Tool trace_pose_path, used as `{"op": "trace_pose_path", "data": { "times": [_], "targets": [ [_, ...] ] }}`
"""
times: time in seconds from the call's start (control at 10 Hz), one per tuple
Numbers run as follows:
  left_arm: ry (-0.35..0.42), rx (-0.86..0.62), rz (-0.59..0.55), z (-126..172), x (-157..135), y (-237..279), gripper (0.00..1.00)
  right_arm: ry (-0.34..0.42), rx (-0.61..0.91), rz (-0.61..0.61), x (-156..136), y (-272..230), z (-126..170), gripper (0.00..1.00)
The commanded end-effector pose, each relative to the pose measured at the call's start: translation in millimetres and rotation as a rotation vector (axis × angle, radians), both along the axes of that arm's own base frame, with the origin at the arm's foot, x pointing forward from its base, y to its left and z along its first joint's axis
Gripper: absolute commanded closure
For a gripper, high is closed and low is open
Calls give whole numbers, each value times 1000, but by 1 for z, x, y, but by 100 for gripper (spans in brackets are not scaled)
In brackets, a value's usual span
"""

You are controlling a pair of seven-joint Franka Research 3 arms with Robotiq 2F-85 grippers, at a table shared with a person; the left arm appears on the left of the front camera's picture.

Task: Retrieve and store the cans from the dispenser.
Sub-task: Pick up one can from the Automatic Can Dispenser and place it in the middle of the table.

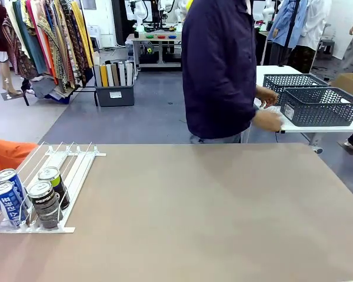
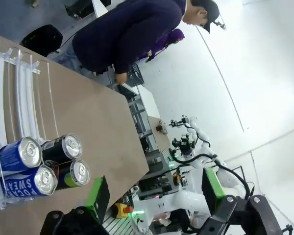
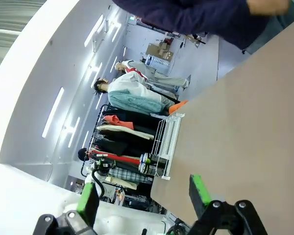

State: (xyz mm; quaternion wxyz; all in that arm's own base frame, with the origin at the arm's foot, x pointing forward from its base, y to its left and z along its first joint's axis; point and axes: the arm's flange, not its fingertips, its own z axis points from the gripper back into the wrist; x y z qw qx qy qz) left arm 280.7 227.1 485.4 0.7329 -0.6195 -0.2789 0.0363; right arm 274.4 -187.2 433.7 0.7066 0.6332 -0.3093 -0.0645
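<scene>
The white dispenser (image 1: 76, 170) lies at the table's left end, its stops toward the near edge. Against the stops stand several cans: two blue-and-white cans (image 1: 6, 202) in the left lanes, a black can (image 1: 43, 204) and one with yellow-green markings (image 1: 52, 178) beside them. In the left wrist view my left gripper (image 2: 156, 191) is open and empty, with the cans (image 2: 63, 148) and dispenser (image 2: 19, 98) to the left of its fingers. My right gripper (image 3: 143, 196) is open over bare table, the dispenser (image 3: 167, 137) and cans (image 3: 147, 165) far off.
A person (image 1: 217, 70) in a dark jacket stands at the far side, hands at two dark grey mesh baskets (image 1: 320, 106) on a white side table. An orange cloth (image 1: 6, 155) lies left of the dispenser. The brown table (image 1: 212, 211) stretches bare to the right.
</scene>
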Motion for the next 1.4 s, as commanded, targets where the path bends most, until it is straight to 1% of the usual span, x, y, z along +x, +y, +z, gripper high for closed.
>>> {"op": "trace_pose_path", "data": {
  "times": [0.0,0.3,0.4,0.5,0.6,0.7,0.8,0.9,1.0,1.1,1.2,1.3],
  "targets": [
    [-30,1,-12,11,-5,-4,0,-28,12,-7,-6,-3,18,0],
    [-30,1,-12,11,-5,-4,0,-28,12,-7,-6,-3,18,0],
    [-19,18,-15,12,-4,-6,0,-28,12,-7,-6,-3,18,0],
    [45,195,-82,22,-7,-13,0,-28,12,-7,-6,-3,18,0],
    [139,379,-141,39,-6,-32,0,-28,12,-7,-6,-3,18,0],
    [234,610,-187,52,-1,-62,0,-28,12,-7,-6,-3,18,0],
    [340,861,-229,59,8,-95,0,-28,12,-7,-6,-3,18,0],
    [432,1022,-230,63,19,-121,0,-28,12,-7,-6,-3,18,0],
    [541,1187,-159,59,29,-144,0,-28,12,-7,-6,-3,18,0],
    [563,1311,-154,52,39,-160,0,-28,12,-7,-6,-3,18,0],
    [594,1359,-185,45,44,-169,0,-28,12,-7,-6,-3,18,0],
    [582,1334,-170,43,50,-174,0,-28,12,-7,-6,-3,18,0]
  ]
}}
